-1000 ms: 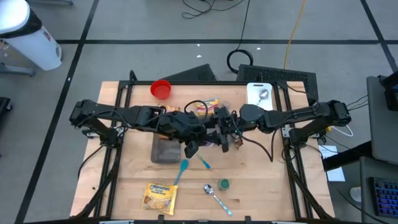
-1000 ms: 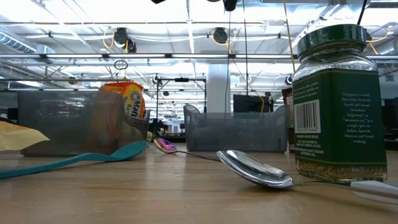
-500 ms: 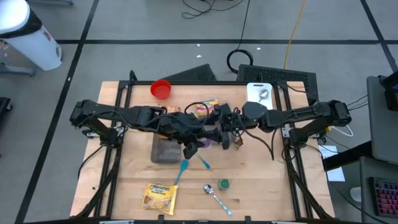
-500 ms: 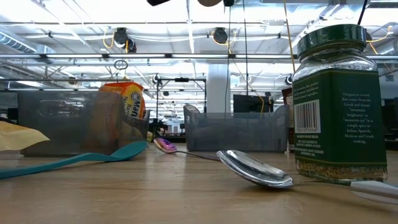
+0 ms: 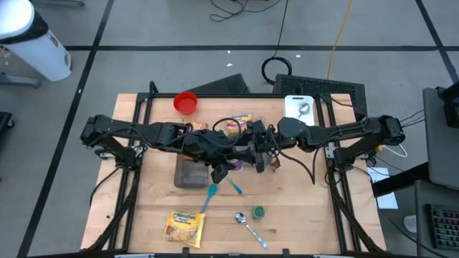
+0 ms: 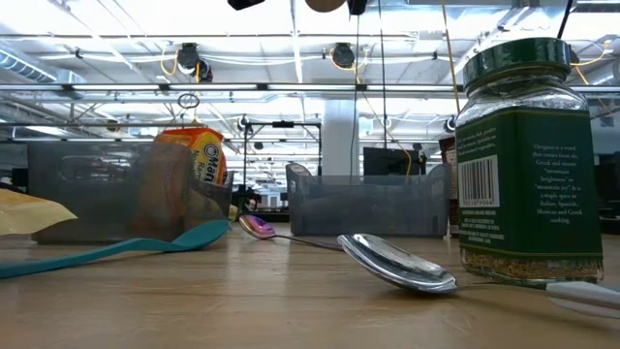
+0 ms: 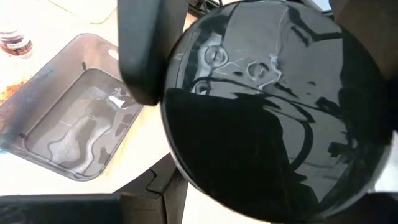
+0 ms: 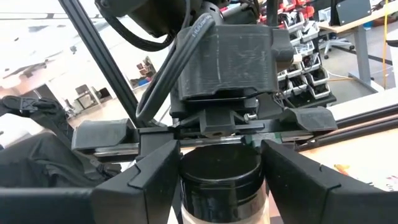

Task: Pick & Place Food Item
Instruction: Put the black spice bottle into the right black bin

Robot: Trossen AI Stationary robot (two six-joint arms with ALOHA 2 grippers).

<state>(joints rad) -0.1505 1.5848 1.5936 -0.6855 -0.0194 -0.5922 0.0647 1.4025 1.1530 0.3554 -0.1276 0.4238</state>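
Observation:
A jar with a wide black lid [image 7: 273,106] and a pale body [image 8: 221,214] hangs over the middle of the table [image 5: 301,208], between both arms; from above it shows as a dark spot [image 5: 239,165]. My left gripper [image 5: 228,167] reaches it from the table's left and is shut on it. My right gripper [image 8: 221,158] comes from the table's right, its two fingers against the lid's sides. In the right wrist view the left gripper's head [image 8: 224,62] stands right behind the jar. My left gripper pinches the jar by its body below the black lid [image 7: 171,99], one finger [image 7: 146,56] on each side, slanting down from the table's left. The jar is lifted clear of the table. My right gripper has the lid's side wall [image 8: 186,177] between its two fingers [image 8: 146,186], coming level from the table's right. The jar stands upright between them.
On the table lie a grey bin [image 5: 192,172], a teal spatula [image 5: 210,195], a spoon [image 5: 247,226], a green-lidded oregano jar [image 5: 257,212], a yellow packet [image 5: 183,226], a red cup [image 5: 186,102], an orange cracker pack [image 5: 240,123] and a white board [image 5: 297,107].

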